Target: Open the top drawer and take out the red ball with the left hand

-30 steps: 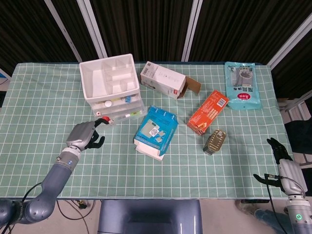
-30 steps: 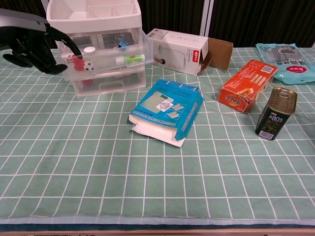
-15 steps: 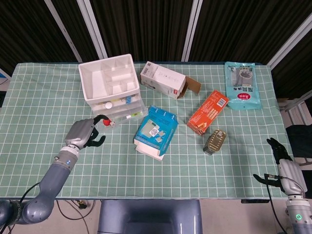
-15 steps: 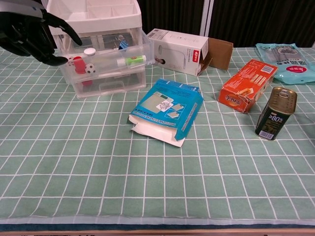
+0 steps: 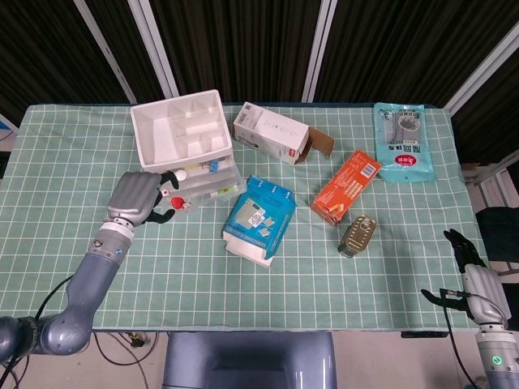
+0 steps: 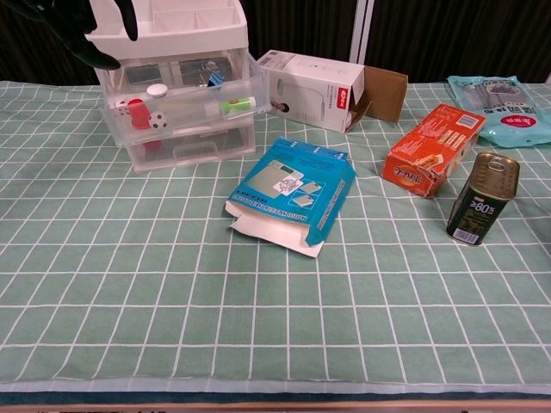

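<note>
A white drawer unit with clear drawers stands at the table's back left. Its top drawer is pulled out a little. At the drawer's left front lies the red ball, beside a small black-and-white ball and a tube. My left hand hovers at the drawer's left front corner. Its fingers are spread well above the red ball and hold nothing. In the chest view the left hand shows high above the drawer. My right hand hangs open off the table's front right.
A blue box lies just right of the drawers. Behind it sits a white carton with an open flap. To the right are an orange box, a tin can and a teal pouch.
My left hand has risen and moved in toward the drawer unit. The top drawer stands slightly further out than a second ago. The right hand has not moved.
</note>
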Robot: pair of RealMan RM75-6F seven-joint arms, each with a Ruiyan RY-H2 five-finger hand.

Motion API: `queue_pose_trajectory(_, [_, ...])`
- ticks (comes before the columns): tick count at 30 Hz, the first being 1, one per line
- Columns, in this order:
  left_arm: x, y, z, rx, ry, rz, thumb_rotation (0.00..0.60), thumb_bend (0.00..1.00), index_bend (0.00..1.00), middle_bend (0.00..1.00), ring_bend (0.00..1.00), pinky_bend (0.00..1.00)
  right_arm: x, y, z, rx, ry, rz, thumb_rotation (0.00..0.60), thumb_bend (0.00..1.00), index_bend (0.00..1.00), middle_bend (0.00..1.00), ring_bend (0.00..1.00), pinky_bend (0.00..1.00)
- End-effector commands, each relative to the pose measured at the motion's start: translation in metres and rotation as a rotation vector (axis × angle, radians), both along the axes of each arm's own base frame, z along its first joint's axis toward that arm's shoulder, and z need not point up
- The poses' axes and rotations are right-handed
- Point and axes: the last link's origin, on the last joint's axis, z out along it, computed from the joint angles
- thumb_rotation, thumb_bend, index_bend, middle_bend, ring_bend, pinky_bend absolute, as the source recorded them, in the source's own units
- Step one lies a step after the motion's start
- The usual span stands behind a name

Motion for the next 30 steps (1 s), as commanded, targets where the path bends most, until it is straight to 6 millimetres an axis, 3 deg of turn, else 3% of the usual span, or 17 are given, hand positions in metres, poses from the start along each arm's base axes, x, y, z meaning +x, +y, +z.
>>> queue_pose_trajectory(1, [0.002, 0.019, 0.005, 0.023, 0.153, -0.015, 0.6, 0.22, 0.41, 1.0, 1.0, 1.0, 0.0, 0.0, 0.0, 0.001, -0.001, 0.0, 0.6, 0.09, 0.0, 0.0, 0.0, 0.22])
queue_pose_trajectory(12, [-0.008, 0.04, -0.009, -0.01, 0.247, 0.023, 0.6, 0.22, 0.44, 1.0, 1.0, 1.0, 0.0, 0.0, 0.0, 0.002, -0.001, -0.003, 0.6, 0.09, 0.0, 0.0, 0.0, 0.22])
queue_pose_trajectory(30, [-0.003, 0.043, -0.033, -0.041, 0.212, 0.083, 0.6, 0.22, 0.44, 1.0, 1.0, 1.0, -0.001, -0.001, 0.0, 0.005, -0.008, -0.006, 0.6, 0.09, 0.0, 0.0, 0.0, 0.22])
